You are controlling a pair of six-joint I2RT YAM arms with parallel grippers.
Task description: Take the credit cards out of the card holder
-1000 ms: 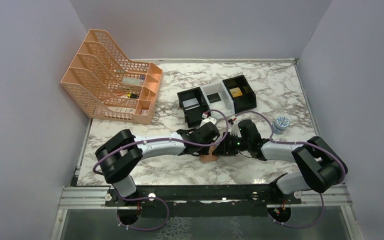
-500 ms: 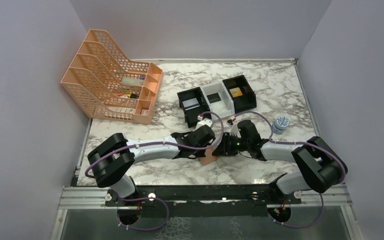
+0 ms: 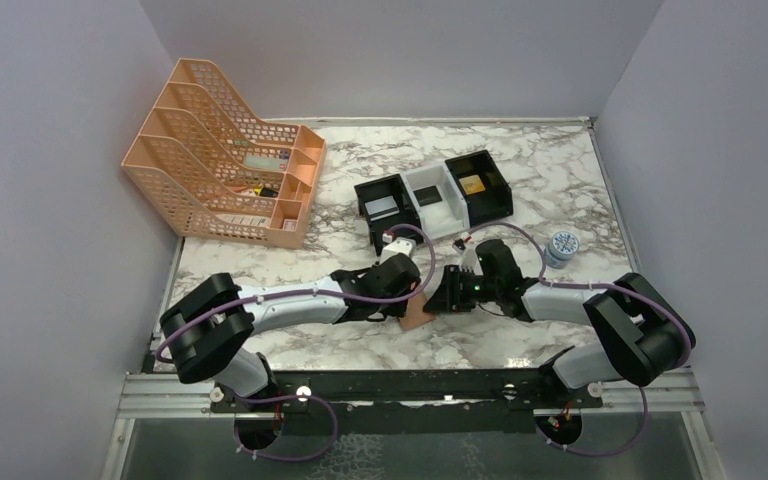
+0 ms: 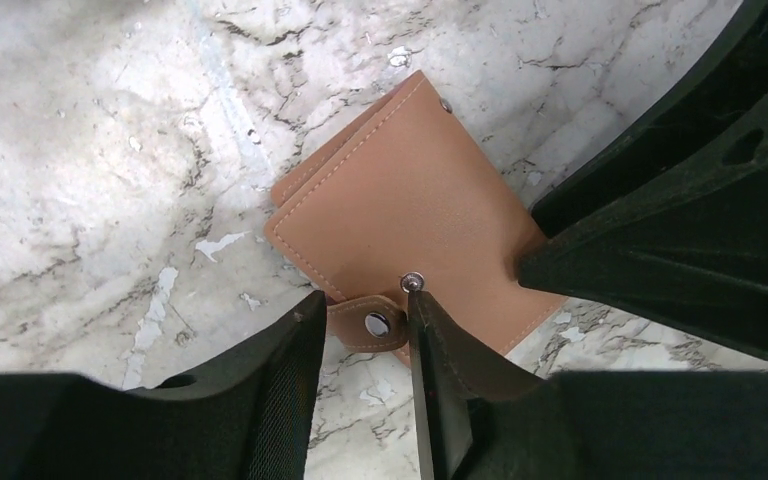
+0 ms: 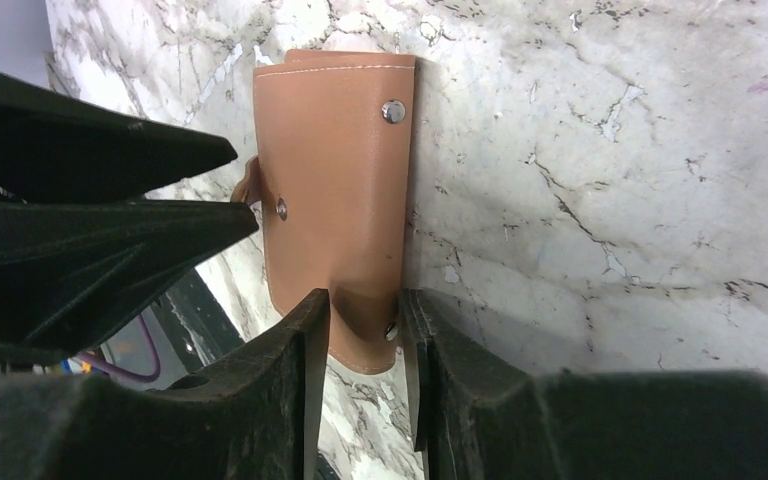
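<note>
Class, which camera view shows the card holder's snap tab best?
Left wrist view: the snap tab sits close up, stud plain. Right wrist shows only a sliver at the card holder's left edge; top external shows the card holder, no tab.

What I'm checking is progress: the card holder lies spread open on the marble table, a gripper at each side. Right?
Not quite: the card holder is folded shut, tan outside up, no lining or cards showing; the left wrist view shows it. It does lie on the marble table, with the left gripper at its tab and the right gripper at another edge.
</note>
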